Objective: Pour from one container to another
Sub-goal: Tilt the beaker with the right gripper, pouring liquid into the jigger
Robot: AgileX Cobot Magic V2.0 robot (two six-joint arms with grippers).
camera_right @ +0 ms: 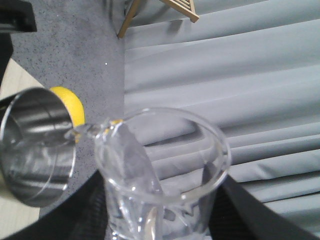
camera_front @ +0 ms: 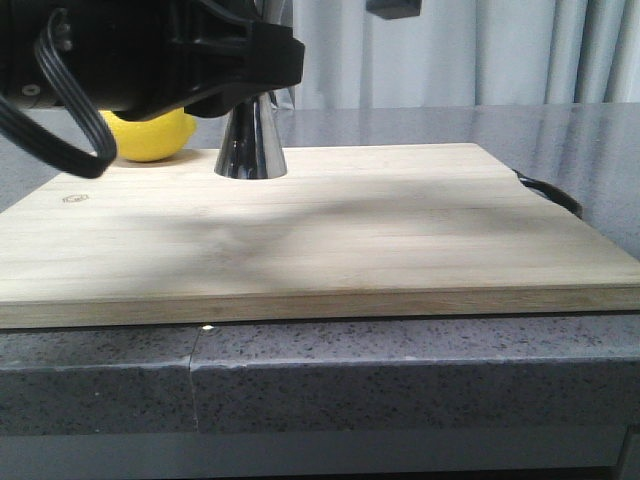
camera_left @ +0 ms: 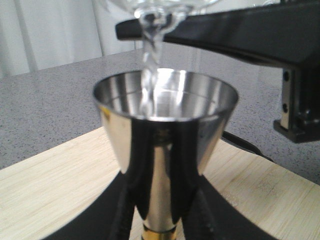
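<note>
The tall steel hourglass-shaped jigger (camera_front: 251, 140) is held by the left gripper above the pale wooden cutting board (camera_front: 330, 230), near its far left edge. The round yellow lemon (camera_front: 150, 135) lies left of it. The small clear glass beaker (camera_right: 160, 175) tilts above the jigger's mouth.

Front view: low, near tabletop (camera_front: 100, 385) level, facing 12 o'clock across the cutting board (camera_front: 300, 240). Left wrist view: tight on the jigger (camera_left: 165, 125), looking level. Right wrist view: right behind the beaker (camera_right: 160, 170) — jigger and lemon (camera_right: 70, 102) shared with front view.

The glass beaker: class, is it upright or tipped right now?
Tipped. In the right wrist view the glass beaker leans its lip over the steel jigger, and clear liquid streams into the cup.
</note>
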